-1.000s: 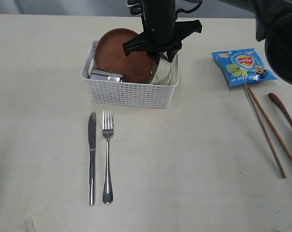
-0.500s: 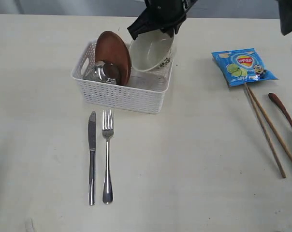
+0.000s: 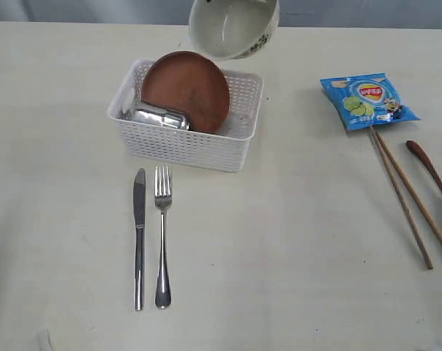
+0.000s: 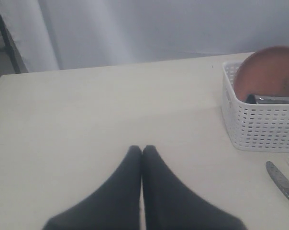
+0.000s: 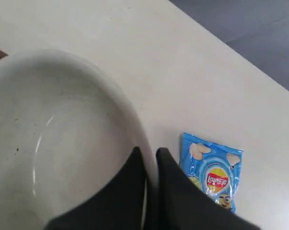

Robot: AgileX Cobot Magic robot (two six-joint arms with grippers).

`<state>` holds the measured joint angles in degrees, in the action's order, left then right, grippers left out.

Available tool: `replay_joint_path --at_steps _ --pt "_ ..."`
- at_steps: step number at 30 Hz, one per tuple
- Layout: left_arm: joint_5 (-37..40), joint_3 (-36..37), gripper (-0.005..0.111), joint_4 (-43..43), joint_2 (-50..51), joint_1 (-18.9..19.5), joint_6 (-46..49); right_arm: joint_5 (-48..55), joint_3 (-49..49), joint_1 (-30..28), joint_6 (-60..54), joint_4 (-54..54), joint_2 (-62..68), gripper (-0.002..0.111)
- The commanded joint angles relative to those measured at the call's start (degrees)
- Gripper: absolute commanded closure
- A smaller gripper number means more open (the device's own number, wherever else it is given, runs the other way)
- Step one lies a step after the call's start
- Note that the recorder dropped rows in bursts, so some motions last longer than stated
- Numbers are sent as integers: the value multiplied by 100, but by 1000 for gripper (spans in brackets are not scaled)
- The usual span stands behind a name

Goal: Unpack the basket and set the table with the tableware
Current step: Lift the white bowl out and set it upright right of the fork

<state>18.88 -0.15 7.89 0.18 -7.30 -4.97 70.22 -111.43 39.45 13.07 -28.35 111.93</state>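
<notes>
Right fingers point(image 5: 175, 191) are pinching the bowl point(image 3: 233, 25) by its rim, holding it high above the basket point(image 3: 177, 146) so it clears the plate point(image 3: 186, 89) and cup point(image 3: 159, 117) inside; left fingers point(image 4: 127, 191) are resting closed, empty, over the tabletop point(image 4: 63, 120).

The bowl point(image 3: 233, 29) runs off the top edge of the exterior view. The basket point(image 3: 178, 142) wall hides the plate's point(image 3: 188, 88) lower part and most of the steel cup point(image 3: 160, 117). The spoon point(image 3: 429, 172) is clipped at the right edge.
</notes>
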Motion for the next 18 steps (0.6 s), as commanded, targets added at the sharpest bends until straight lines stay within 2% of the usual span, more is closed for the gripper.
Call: replay_joint_path --at_steps 1,5,11,16,18 --pt "-60 15 107 2 -18 -24 9 -26 66 -392 -36 457 -575 109" --pt "-60 15 107 2 -18 -24 9 -26 737 -776 -36 750 -1166 109" --pt "-60 15 107 2 -18 -24 9 -26 2352 -1322 -34 887 -1987 109" --pt "-60 15 107 2 -18 -24 9 -26 3747 -1846 -537 2238 -2165 109" --pt "-60 15 107 2 -18 -24 9 -351 4240 -2009 -703 2731 -2165 109"
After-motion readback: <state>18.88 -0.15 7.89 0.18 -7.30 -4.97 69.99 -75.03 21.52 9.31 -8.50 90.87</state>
